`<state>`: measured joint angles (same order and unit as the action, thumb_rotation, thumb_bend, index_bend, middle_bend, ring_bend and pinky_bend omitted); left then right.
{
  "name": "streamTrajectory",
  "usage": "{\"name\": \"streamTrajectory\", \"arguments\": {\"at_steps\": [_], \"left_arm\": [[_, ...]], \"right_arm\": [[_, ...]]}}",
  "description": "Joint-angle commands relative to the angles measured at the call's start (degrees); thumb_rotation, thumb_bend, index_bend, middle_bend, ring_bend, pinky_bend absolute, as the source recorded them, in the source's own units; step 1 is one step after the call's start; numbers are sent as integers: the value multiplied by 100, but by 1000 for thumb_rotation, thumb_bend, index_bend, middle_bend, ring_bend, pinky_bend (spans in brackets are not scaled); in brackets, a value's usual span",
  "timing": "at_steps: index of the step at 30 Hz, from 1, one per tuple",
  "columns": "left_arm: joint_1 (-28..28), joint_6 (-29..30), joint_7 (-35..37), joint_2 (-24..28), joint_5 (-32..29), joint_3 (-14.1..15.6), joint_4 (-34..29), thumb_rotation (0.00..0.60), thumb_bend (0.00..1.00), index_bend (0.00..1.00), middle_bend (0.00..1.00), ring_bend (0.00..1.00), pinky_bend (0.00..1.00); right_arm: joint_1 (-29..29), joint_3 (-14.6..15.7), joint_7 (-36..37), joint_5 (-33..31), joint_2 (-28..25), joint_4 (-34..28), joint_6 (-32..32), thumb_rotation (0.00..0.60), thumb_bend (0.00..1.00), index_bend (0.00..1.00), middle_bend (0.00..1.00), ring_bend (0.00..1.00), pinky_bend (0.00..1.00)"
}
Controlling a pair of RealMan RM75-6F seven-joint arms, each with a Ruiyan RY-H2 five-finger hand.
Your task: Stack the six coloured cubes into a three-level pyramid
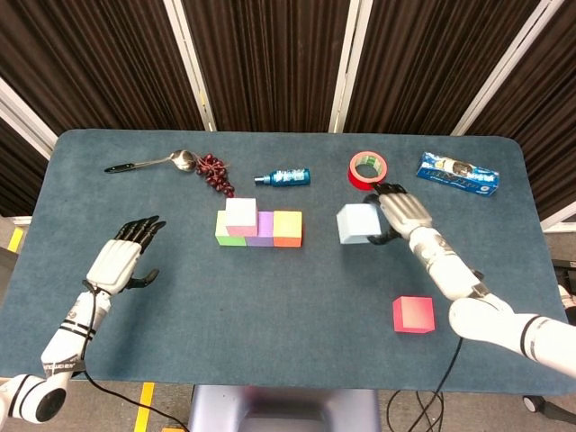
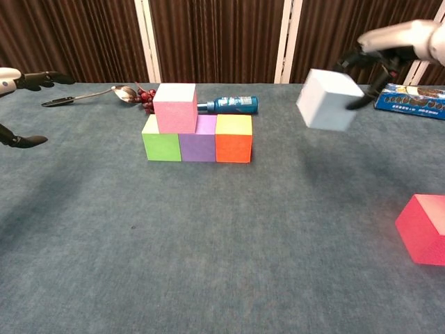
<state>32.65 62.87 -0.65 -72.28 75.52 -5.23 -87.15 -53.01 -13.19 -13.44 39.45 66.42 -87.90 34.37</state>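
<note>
A row of green (image 1: pixel 228 236), purple (image 1: pixel 260 232) and orange (image 1: pixel 288 229) cubes stands mid-table, with a pink cube (image 1: pixel 241 212) on top over the green and purple ones. My right hand (image 1: pixel 401 214) holds a light blue cube (image 1: pixel 357 223) in the air, to the right of the row; the chest view shows that cube (image 2: pixel 328 99) lifted well above the table. A red cube (image 1: pixel 413 314) lies near the front right. My left hand (image 1: pixel 121 257) hovers open at the left, holding nothing.
Along the back lie a spoon (image 1: pixel 148 163), a bunch of dark red grapes, a small blue bottle (image 1: pixel 283 177), a red tape roll (image 1: pixel 367 170) and a blue packet (image 1: pixel 457 175).
</note>
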Motion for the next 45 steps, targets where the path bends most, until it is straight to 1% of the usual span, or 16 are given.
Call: {"name": "streamTrajectory", "arguments": {"at_steps": [1, 5, 11, 14, 21, 27, 31, 36, 45], "left_arm": [[-65, 173, -69, -116, 151, 29, 79, 600, 336, 0, 0, 16, 93], [-103, 221, 24, -215, 236, 31, 183, 600, 336, 0, 0, 18, 92], [-188, 311, 274, -263, 259, -22, 368, 600, 339, 0, 0, 18, 90], [-216, 323, 416, -236, 326, -16, 445, 600, 342, 0, 0, 19, 89], [-312, 429, 776, -206, 452, -21, 605, 600, 345, 0, 0, 19, 87], [-367, 475, 1066, -230, 556, -10, 742, 600, 347, 0, 0, 19, 87], [-384, 465, 1214, -259, 604, 2, 843, 600, 347, 0, 0, 18, 87], [-388, 451, 1299, -275, 623, 2, 892, 600, 347, 0, 0, 18, 87], [-419, 443, 1538, -301, 726, 35, 1027, 600, 348, 0, 0, 18, 87]], "right_arm": [[-716, -16, -413, -763, 24, -133, 1, 600, 345, 487, 144, 0, 106], [-1536, 247, -1053, -1820, 314, -49, 236, 600, 344, 491, 144, 0, 106], [-2547, 517, -1834, -3245, 785, 191, 582, 600, 344, 491, 143, 0, 105], [-2919, 575, -2146, -3800, 1020, 375, 677, 600, 344, 492, 144, 0, 104], [-3443, 656, -2736, -4642, 1506, 870, 821, 600, 344, 488, 144, 0, 104], [-3642, 593, -3096, -5131, 1831, 1279, 833, 600, 345, 484, 143, 0, 104], [-3698, 534, -3284, -5331, 1966, 1451, 828, 600, 345, 481, 143, 0, 102], [-3708, 482, -3370, -5422, 2023, 1532, 827, 600, 344, 477, 143, 0, 101], [-3702, 287, -3689, -5678, 2131, 1653, 905, 600, 344, 465, 143, 0, 101]]}}
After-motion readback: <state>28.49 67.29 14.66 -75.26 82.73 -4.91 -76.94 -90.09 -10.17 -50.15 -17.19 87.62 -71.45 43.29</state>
